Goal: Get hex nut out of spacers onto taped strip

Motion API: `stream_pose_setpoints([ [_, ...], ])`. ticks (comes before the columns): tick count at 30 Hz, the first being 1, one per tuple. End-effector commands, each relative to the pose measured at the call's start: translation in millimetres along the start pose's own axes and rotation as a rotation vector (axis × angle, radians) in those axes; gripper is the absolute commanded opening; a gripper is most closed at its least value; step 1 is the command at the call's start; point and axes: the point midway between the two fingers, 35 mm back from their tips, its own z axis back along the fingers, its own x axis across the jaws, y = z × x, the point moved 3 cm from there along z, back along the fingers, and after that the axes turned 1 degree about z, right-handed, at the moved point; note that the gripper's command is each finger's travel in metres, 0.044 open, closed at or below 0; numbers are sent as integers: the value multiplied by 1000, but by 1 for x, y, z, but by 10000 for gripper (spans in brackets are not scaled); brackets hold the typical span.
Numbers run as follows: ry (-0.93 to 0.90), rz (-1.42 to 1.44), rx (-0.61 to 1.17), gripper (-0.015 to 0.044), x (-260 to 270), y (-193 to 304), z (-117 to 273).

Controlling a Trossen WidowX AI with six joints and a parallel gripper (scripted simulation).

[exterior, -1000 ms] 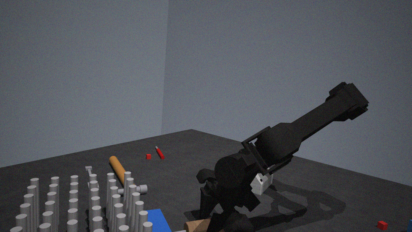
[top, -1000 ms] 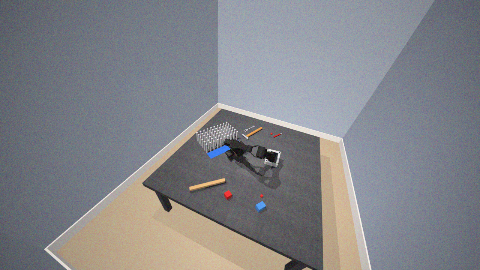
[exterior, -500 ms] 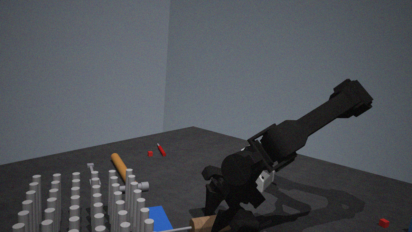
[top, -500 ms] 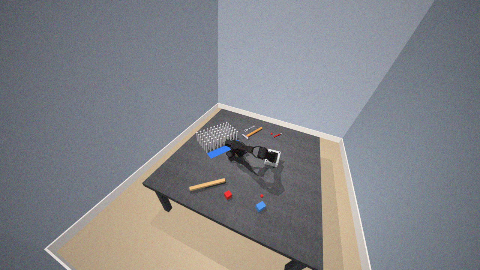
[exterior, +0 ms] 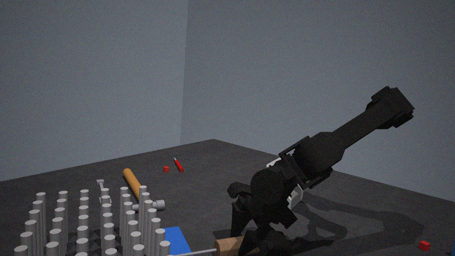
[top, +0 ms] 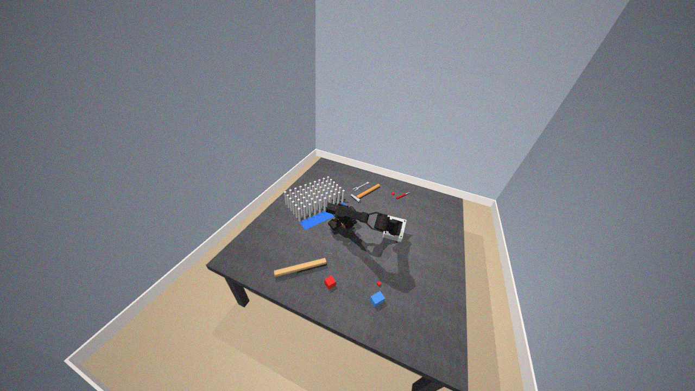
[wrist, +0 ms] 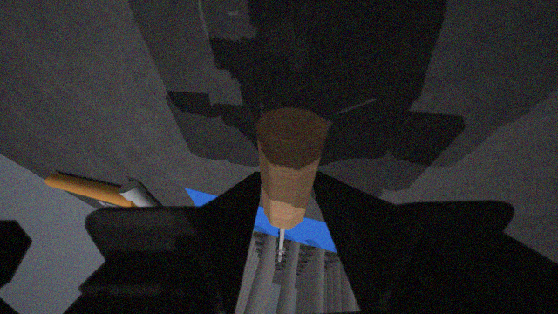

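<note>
Gripper (top: 342, 224) (exterior: 254, 243) (wrist: 287, 177) is clamped on the wooden handle (exterior: 227, 245) (wrist: 289, 174) of a tool; we see its thin metal shaft (exterior: 197, 252) (wrist: 282, 240) pointing at the standing spacers (top: 299, 212) (exterior: 143, 210) (wrist: 261, 279). Blue strip (top: 316, 220) (exterior: 176, 240) (wrist: 296, 231) lies along the spacers' near side, partly hidden by the arm in top view. Hex nut: we can't make it out, so can't tell where. Hammer (top: 367, 190) (exterior: 133, 184) (wrist: 87, 187) lies right of the spacers, wrench (top: 361, 185) (exterior: 101, 184) just beside it. Wooden bar (top: 300, 267) sits on the near tabletop (top: 262, 252) (exterior: 206, 178) (wrist: 65, 109), left of a red cube (top: 330, 282).
</note>
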Motion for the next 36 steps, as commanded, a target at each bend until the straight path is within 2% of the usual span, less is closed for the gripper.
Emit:
stream_pose_setpoints([
  [1, -3, -4, 3, 0, 0, -3, 2],
  [36, -3, -5, 1, 0, 0, -24, 9],
])
